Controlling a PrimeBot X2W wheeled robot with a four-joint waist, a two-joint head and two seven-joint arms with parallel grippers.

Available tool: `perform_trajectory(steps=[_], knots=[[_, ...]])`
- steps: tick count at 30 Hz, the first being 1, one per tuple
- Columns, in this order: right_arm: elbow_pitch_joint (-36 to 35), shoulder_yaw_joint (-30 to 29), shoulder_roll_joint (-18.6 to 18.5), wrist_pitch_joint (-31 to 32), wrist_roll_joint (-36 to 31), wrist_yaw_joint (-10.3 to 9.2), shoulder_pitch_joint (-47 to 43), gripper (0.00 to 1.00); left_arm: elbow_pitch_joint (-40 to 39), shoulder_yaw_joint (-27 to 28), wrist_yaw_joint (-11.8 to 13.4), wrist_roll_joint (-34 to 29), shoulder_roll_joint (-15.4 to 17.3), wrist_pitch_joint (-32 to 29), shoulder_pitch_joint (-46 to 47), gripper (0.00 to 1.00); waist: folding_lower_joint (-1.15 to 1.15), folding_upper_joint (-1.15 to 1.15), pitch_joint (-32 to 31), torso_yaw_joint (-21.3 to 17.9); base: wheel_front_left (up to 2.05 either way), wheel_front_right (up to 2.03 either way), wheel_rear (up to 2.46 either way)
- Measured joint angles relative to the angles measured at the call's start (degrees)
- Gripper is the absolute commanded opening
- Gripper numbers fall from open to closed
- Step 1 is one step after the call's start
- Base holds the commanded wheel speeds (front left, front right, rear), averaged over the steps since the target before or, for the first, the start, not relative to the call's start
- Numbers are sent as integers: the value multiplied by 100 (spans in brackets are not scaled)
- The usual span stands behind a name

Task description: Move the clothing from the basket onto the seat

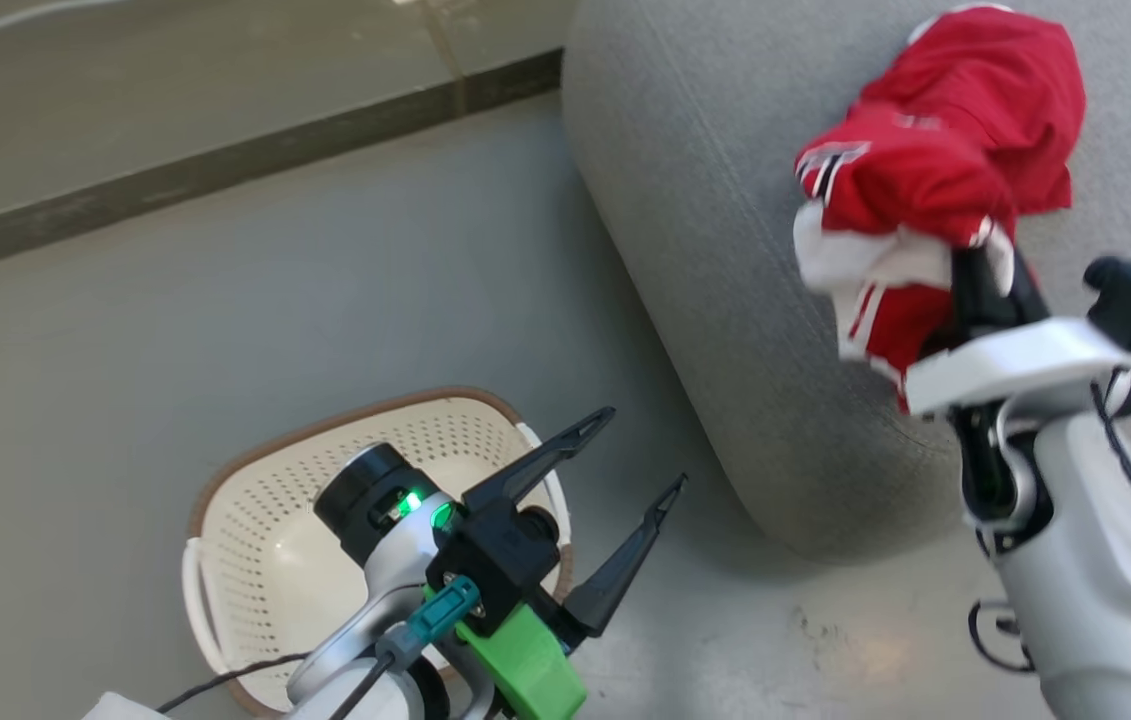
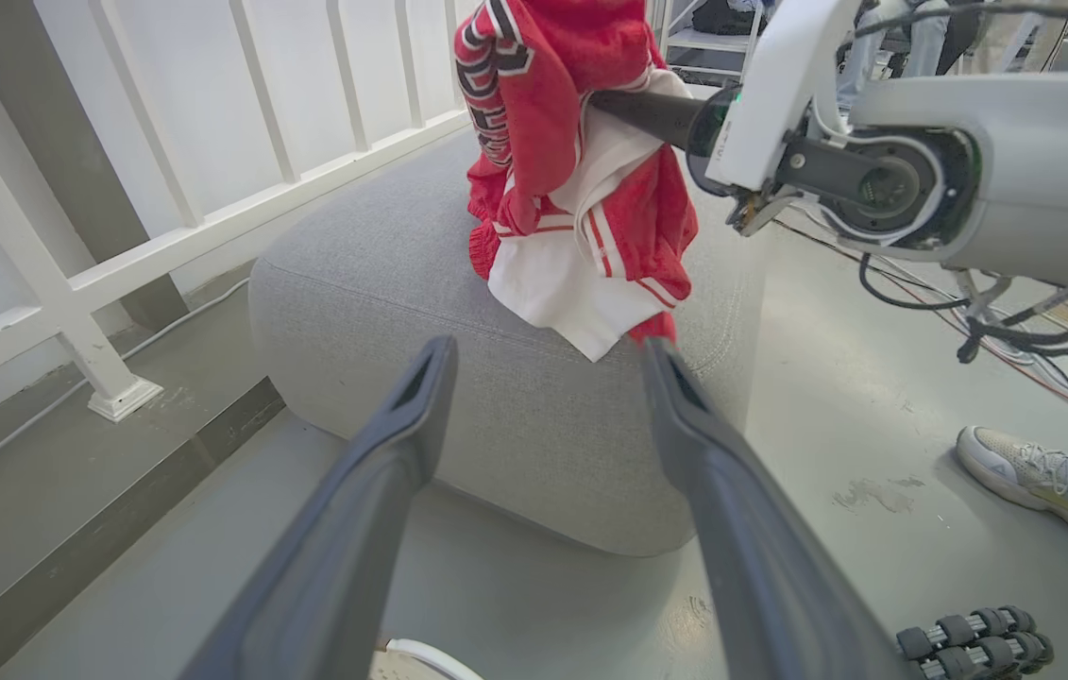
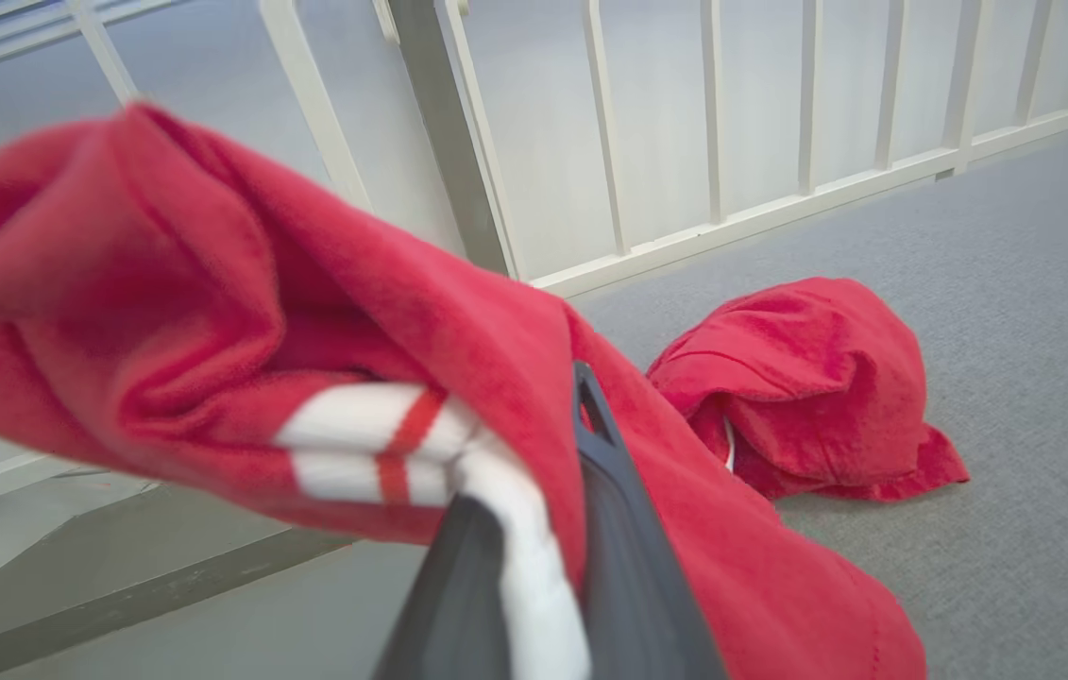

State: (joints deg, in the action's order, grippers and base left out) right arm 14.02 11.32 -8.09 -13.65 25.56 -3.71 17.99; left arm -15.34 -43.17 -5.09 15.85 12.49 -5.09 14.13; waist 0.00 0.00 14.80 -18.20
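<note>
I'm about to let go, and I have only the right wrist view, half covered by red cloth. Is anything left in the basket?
Observer: In the head view the basket shows a bare cream bottom, though the left gripper hides part of it.
Operator: Is that gripper carrying anything?
Observer: No. It is wide open, with nothing between its jaws.
Operator: Where does my cloth hang?
Observer: In the left wrist view the held garment drapes from the right gripper, its white hem over the seat near the front edge. I cannot tell whether it touches.
</note>
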Motion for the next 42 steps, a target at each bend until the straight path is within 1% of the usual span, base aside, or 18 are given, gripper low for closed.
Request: perform_trajectory(steps=[7, 14, 16, 18, 23, 27, 30, 32, 38, 40, 42], knots=[[-51, -269, -120, -16, -15, 3, 767, 0, -37, -7, -45, -21, 89, -102, 218, 100, 0, 0, 362, -274, 0, 0, 0], [-118, -712, -524, -53, -91, -44, 1866, 0, -135, -89, -58, -42, 116, -240, 426, 100, 0, 0, 723, -387, 0, 0, 0], [-67, -864, -613, -55, -76, -45, 2163, 0, -170, -107, -96, -44, 122, -253, 497, 100, 0, 0, 825, -392, 0, 0, 0], [82, -1017, -731, -66, -43, -97, 2442, 0, -188, -138, -101, -49, 122, -299, 573, 100, 0, 0, 927, -385, 0, 0, 0], [467, -1340, -935, -47, 138, -102, 2938, 0, -245, -204, -115, -51, 125, -400, 756, 100, 0, 0, 1182, -310, 0, 0, 0], [1009, -1483, -1060, 71, 234, -154, 3226, 0, -377, -209, -121, -101, 142, -453, 980, 100, 0, 0, 1445, -183, 0, 0, 0], [1365, -1545, -1089, 129, 277, -156, 3289, 0, -408, -211, -126, -208, 151, -491, 1101, 100, 0, 0, 1609, -97, 0, 0, 0], [1568, -1551, -1117, 169, 277, -190, 3329, 0, -413, -227, -154, -209, 164, -508, 1156, 100, 1, 0, 1719, -39, 0, 0, 0], [2195, -1467, -1128, 263, 300, -188, 3351, 0, -427, -318, -171, -208, 267, -546, 1284, 100, 1, 0, 2041, 136, 0, 0, 0], [2370, -1449, -1048, 314, 334, -186, 3351, 0, -427, -314, -172, -208, 289, -546, 1322, 100, 1, 0, 2133, 192, 0, 0, 0], [2539, -1388, -960, 318, 334, -136, 3351, 0, -416, -312, -172, -208, 311, -545, 1345, 100, 1, 0, 2219, 244, 0, 0, 0]])
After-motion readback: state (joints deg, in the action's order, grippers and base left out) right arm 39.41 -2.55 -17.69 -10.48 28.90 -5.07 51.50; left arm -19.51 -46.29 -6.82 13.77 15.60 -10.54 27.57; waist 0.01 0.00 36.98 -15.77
